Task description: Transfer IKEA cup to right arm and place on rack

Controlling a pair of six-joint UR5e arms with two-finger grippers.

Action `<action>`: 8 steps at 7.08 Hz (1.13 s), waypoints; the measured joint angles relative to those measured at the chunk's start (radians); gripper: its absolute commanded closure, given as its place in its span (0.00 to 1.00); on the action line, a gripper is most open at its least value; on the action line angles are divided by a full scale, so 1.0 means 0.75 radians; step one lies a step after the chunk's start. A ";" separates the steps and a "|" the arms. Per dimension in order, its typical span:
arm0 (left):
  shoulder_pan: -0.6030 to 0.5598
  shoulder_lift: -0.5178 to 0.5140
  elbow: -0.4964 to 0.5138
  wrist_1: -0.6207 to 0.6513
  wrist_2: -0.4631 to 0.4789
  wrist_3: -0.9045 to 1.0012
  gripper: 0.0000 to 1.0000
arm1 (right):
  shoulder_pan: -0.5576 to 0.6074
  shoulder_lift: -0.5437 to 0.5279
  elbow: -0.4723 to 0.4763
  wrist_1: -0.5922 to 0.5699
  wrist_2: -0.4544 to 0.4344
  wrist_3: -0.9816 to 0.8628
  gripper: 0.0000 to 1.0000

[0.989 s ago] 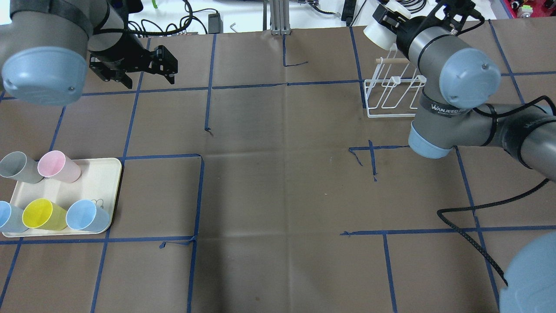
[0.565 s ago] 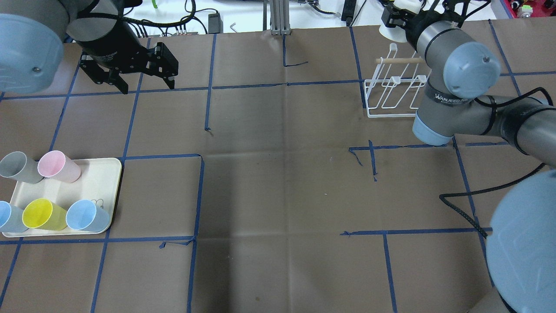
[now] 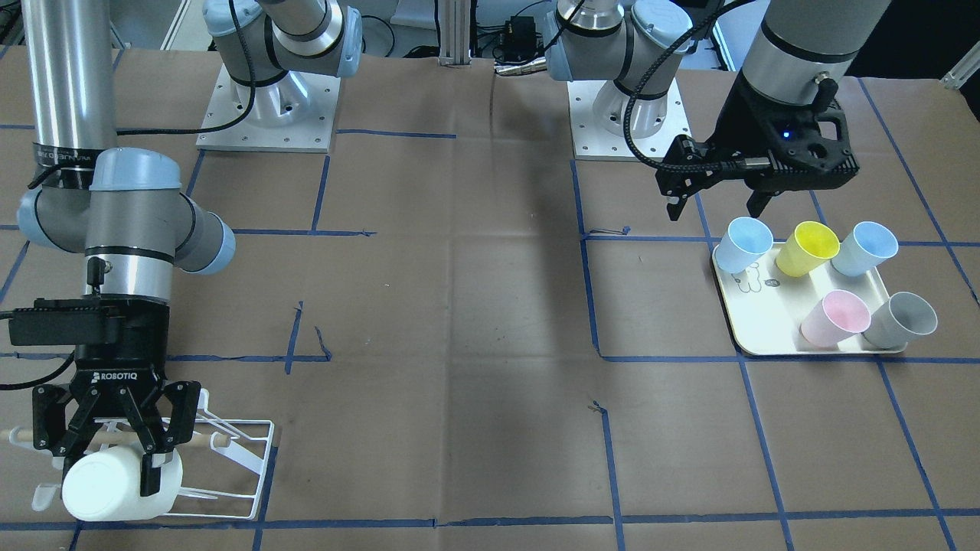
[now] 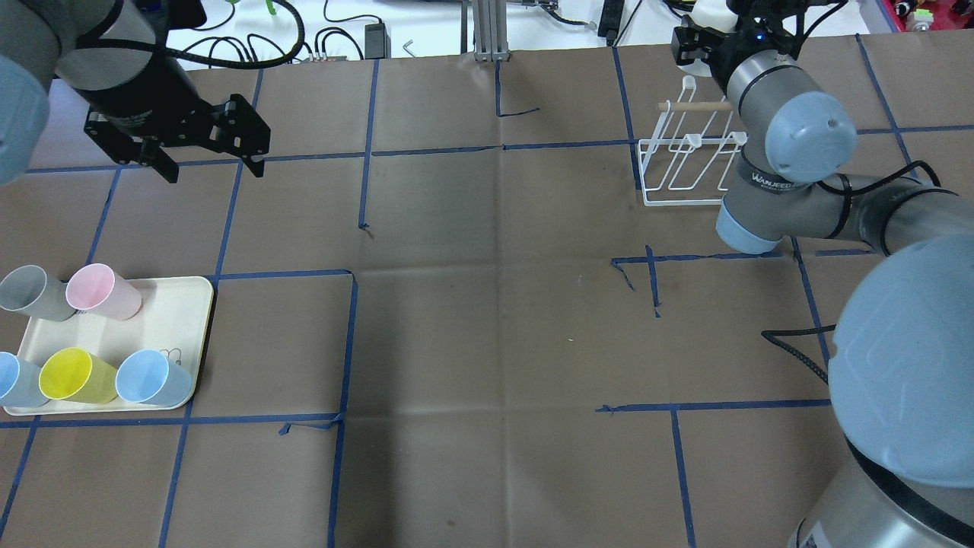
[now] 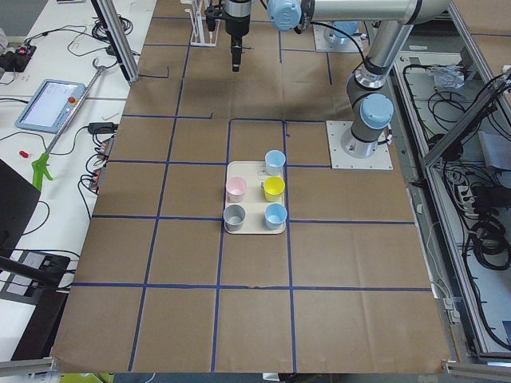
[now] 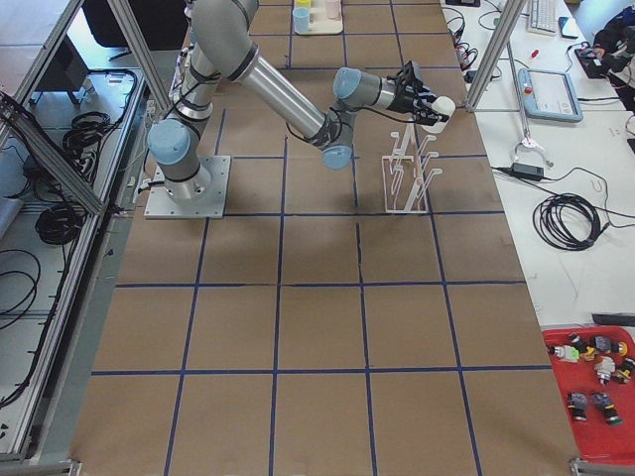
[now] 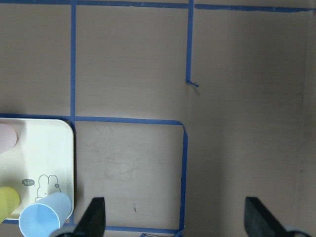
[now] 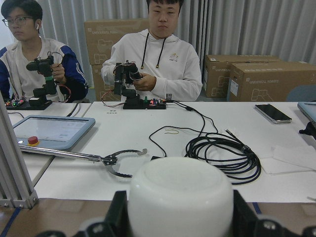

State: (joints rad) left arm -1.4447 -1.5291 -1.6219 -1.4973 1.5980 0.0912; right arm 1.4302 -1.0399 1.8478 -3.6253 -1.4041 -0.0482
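A white cup [image 3: 115,484] is held in my right gripper [image 3: 115,451], which is shut on it across its sides. It hangs over the far end of the white wire rack [image 3: 243,458], near the wooden dowel. In the right wrist view the cup [image 8: 180,197] fills the space between the fingers [image 8: 117,213]. In the overhead view the right gripper [image 4: 708,34] is at the table's far edge, beyond the rack [image 4: 685,164], and most of the cup is hidden. My left gripper [image 4: 209,161] is open and empty, above the table beyond the tray.
A cream tray [image 4: 179,308] at the near left holds a grey cup [image 4: 30,293], a pink cup [image 4: 103,291], a yellow cup [image 4: 76,374] and two blue cups [image 4: 152,377]. Two operators sit behind a white table with cables [image 8: 222,148].
The right gripper has moved the white cup only a little, and still holds it at the far end of the rack. The left gripper, still open, has moved left and back toward the tray.
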 measured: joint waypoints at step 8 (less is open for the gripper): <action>0.659 0.318 -0.592 0.120 -0.023 0.731 0.01 | 0.001 0.098 -0.007 -0.034 -0.010 0.007 0.00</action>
State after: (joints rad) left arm -0.9507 -1.2904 -2.0660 -1.4077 1.5811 0.6392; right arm 1.4312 -0.9662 1.8426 -3.6507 -1.4118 -0.0432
